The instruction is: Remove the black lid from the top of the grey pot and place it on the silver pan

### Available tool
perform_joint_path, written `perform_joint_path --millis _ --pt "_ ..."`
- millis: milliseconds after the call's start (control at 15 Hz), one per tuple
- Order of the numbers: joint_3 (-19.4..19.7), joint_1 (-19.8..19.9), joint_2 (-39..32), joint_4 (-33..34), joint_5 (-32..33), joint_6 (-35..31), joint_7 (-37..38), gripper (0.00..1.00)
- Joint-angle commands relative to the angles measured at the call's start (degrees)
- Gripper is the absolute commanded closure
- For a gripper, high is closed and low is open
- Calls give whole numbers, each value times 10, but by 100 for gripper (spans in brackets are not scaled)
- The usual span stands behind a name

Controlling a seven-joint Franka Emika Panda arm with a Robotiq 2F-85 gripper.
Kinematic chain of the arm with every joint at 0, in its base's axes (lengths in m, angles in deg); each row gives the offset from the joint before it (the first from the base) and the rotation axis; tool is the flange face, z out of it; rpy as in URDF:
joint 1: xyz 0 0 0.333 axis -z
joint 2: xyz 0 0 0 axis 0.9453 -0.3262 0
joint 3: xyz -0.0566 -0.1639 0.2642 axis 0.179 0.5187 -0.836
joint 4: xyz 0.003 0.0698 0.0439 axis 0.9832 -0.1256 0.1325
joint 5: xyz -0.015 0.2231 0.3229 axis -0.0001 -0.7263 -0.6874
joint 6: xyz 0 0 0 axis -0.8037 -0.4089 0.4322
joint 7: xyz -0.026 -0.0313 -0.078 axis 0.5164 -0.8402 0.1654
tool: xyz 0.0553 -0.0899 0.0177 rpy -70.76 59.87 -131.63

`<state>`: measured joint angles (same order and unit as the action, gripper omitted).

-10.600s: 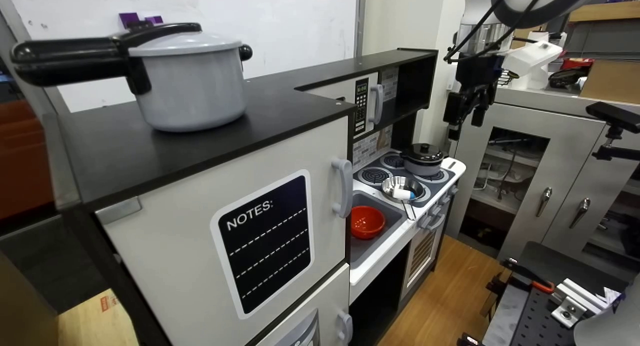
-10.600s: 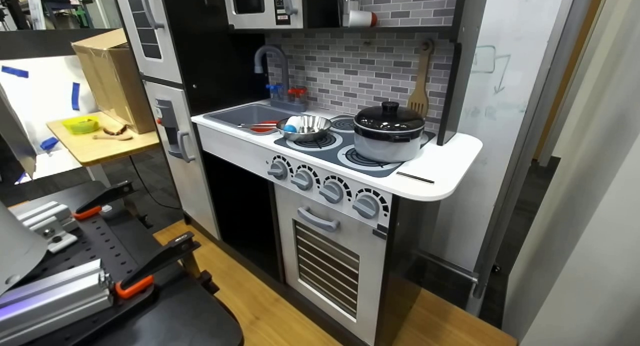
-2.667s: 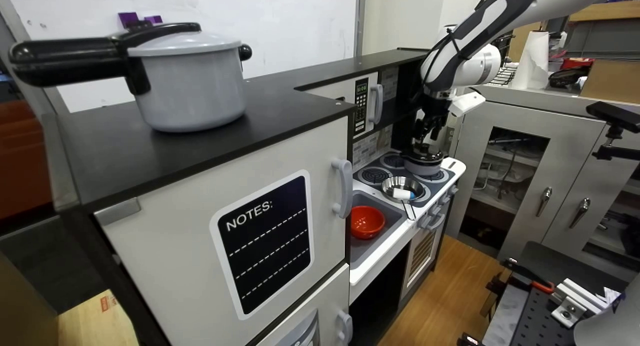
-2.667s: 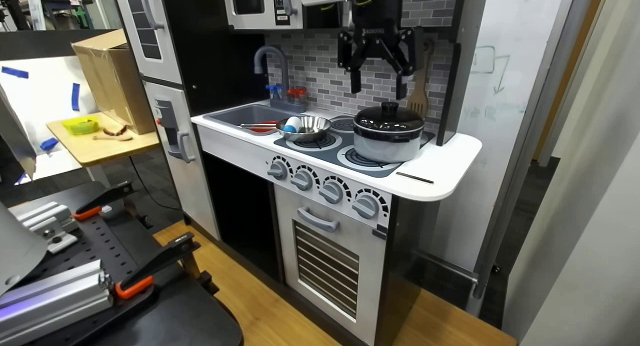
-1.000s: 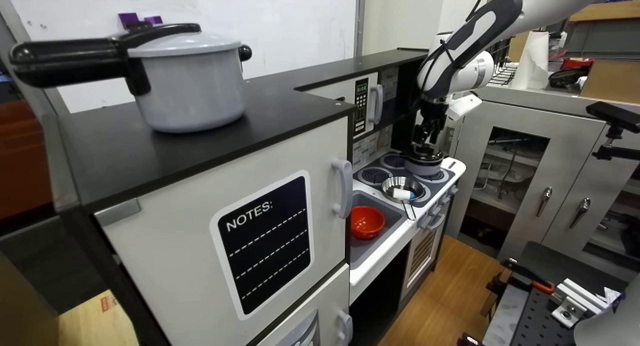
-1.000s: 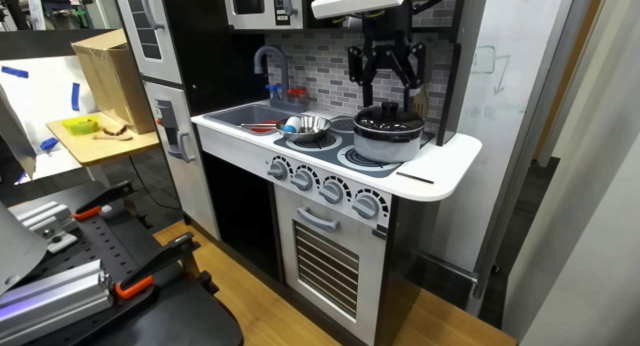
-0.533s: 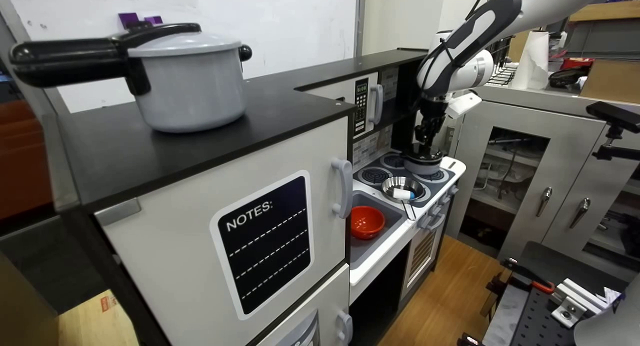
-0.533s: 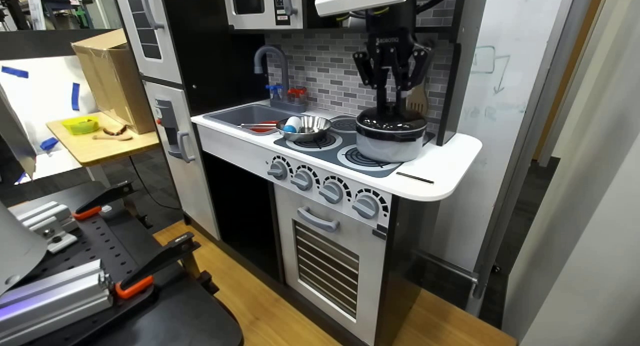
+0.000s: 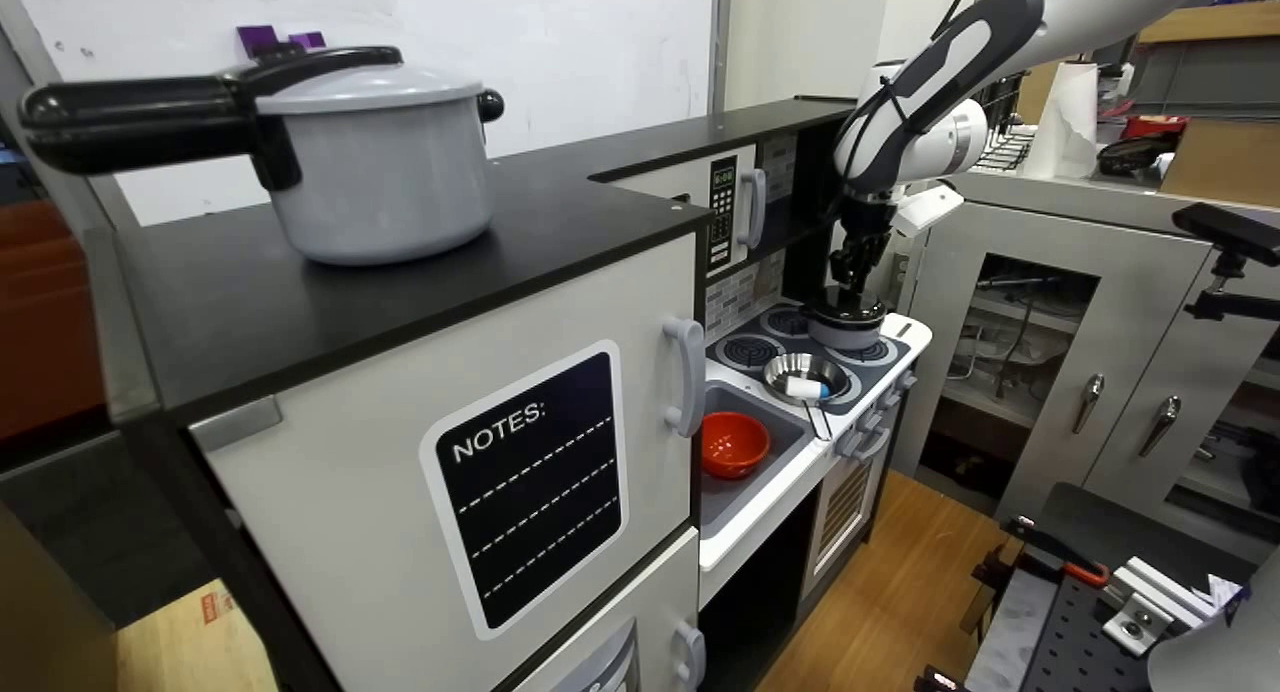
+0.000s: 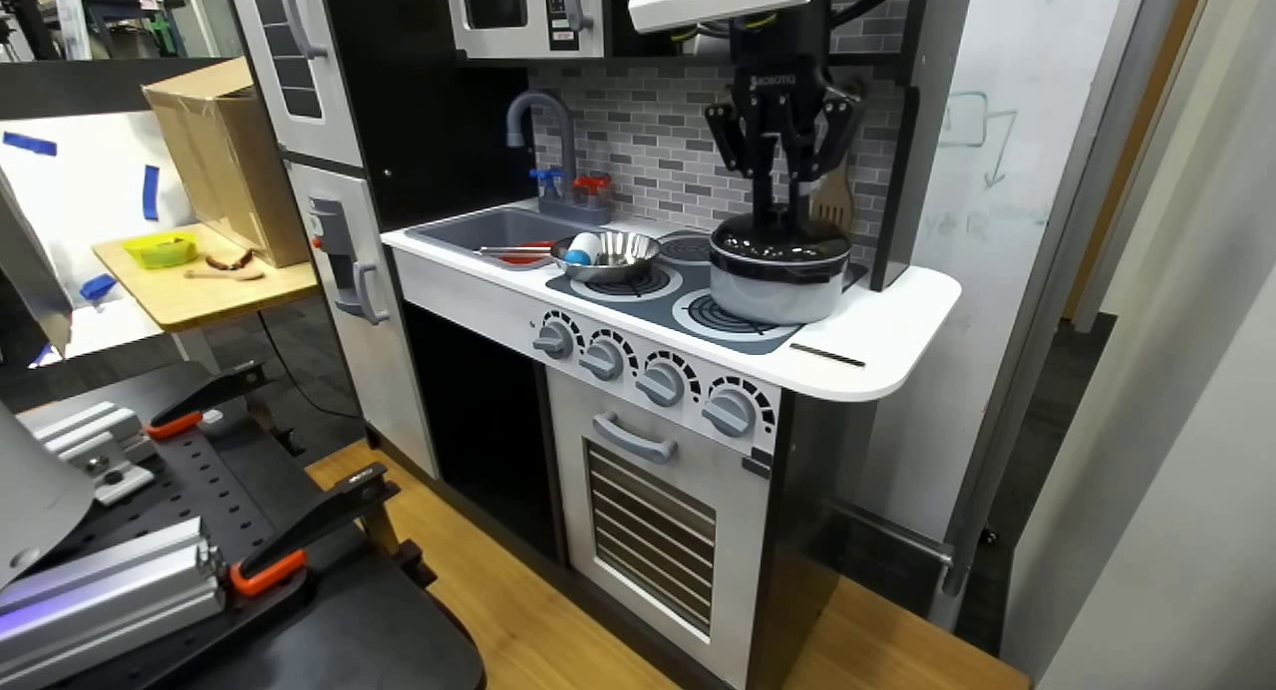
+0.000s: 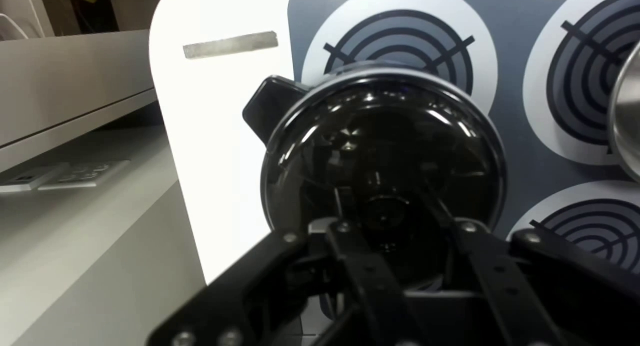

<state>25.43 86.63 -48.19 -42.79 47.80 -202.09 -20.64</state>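
The gripper (image 10: 783, 214), fingers (image 10: 763, 201) narrow around the knob (image 11: 385, 215), holds the black lid (image 10: 783, 251) atop the grey pot (image 10: 776, 301), between the rounded counter edge (image 10: 937, 296) and, across a strip of stovetop (image 11: 525, 178), the silver pan (image 10: 628, 251) (a white-and-blue object (image 9: 803, 388) lies in it).

Robotiq gripper (image 10: 782, 213) pointed downward, its jaws held nearly together.
The fingers (image 10: 762, 193) are kept roughly parallel, a narrow gap left between them; above the jaws, the Franka Emika Panda arm (image 9: 975, 57) is bent, its wrist (image 9: 868, 194) turned down.
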Motion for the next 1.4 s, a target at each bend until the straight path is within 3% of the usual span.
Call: perform_joint_path --millis 0,1000,1333 --pt "-1 6 11 -9 12 -7 -1 81" --pt "12 -7 150 -121 30 -5 4 83" --pt "3 -31 216 -181 33 -5 -6 84"
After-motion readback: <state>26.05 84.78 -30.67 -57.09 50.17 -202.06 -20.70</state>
